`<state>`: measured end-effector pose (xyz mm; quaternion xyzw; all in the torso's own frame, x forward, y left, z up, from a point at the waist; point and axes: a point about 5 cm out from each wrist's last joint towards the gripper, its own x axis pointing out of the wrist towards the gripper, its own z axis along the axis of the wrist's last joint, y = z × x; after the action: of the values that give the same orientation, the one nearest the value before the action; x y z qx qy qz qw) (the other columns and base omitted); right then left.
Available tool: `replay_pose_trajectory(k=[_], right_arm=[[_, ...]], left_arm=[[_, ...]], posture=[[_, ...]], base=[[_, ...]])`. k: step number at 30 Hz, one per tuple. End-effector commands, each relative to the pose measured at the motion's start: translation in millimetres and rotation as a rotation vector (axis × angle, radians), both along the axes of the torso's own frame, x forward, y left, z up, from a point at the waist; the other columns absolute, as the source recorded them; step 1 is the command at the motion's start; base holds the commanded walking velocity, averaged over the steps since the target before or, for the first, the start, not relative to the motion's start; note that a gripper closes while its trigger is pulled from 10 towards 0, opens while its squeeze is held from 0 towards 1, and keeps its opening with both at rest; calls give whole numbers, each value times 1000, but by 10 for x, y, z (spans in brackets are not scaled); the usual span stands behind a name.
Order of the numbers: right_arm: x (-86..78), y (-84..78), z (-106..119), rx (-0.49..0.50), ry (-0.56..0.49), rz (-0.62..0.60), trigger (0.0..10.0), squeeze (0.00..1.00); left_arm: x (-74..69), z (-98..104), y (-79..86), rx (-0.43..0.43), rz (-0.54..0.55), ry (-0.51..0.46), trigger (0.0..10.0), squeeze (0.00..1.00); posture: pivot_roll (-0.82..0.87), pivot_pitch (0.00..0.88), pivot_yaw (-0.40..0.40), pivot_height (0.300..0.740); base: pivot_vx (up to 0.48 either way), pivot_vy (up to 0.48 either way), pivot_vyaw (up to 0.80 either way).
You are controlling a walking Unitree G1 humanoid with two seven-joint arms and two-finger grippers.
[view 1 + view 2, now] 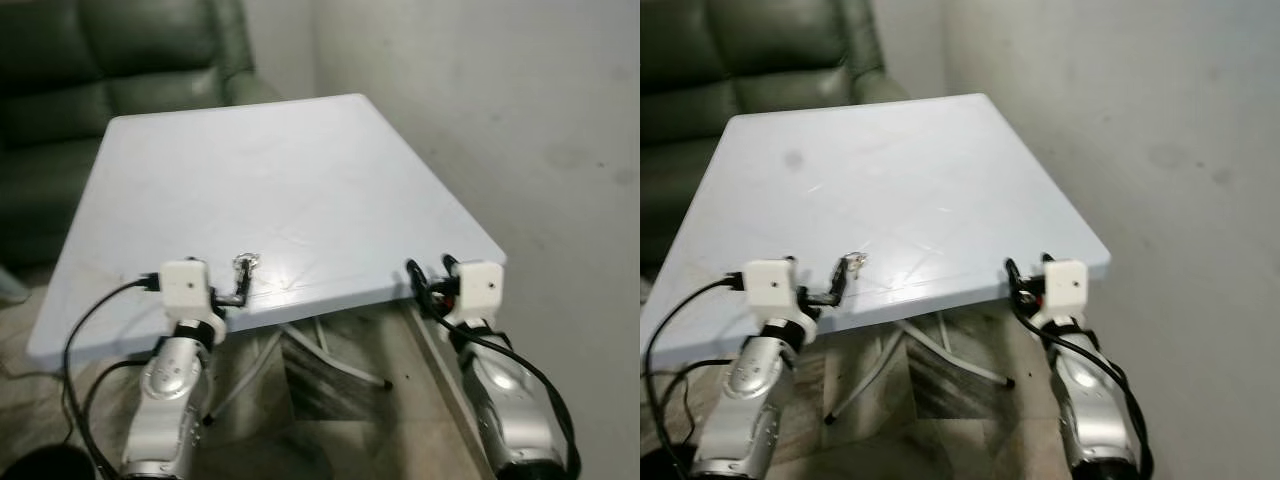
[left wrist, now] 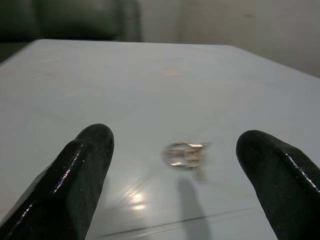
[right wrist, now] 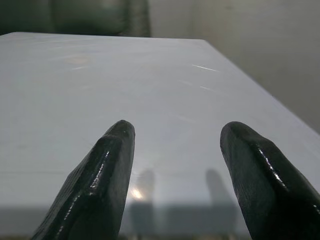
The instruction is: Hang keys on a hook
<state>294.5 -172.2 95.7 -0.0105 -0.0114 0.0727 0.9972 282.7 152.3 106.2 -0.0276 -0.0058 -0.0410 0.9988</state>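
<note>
Lying near the front edge of the pale blue-white folding bench (image 1: 300, 180), the small bunch of silvery metal keys on a ring (image 1: 245, 263) sits just beyond the left gripper (image 2: 175, 165), at twelve o'clock from its open jaws and between the two black fingers. The right gripper (image 3: 175, 165), jaws also spread, hovers at the bench's front right corner, well apart at three o'clock. The left arm is plainly nearer; I'd judge a short forward reach suffices.

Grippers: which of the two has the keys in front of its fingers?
The left gripper. The keys lie on the white table just ahead of its open fingers; the right gripper, at the table's near right corner, faces bare tabletop.
</note>
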Motion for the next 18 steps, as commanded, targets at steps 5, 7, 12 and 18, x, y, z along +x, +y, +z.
replay_pose_trajectory(k=[5, 7, 12, 18], right_arm=[[37, 125, 44, 35, -14, 35, 10000, 0], [36, 127, 41, 49, -12, 33, 10000, 0], [36, 126, 48, 51, -17, 41, 10000, 0], [29, 109, 50, 47, -16, 42, 10000, 0]], left_arm=[[-26, 4, 119, 9, 42, 6, 10000, 0], [-30, 1, 118, 6, 44, 8, 10000, 0], [-36, -16, 119, 4, 49, 16, 10000, 0], [-37, -23, 108, -6, 49, 22, 10000, 0]], posture=[[-52, 33, 5, 740], [-52, 33, 5, 740], [-54, 34, 2, 740], [-57, 36, 1, 740]], base=[[0, 0, 640], [0, 0, 0], [0, 0, 0], [0, 0, 0]])
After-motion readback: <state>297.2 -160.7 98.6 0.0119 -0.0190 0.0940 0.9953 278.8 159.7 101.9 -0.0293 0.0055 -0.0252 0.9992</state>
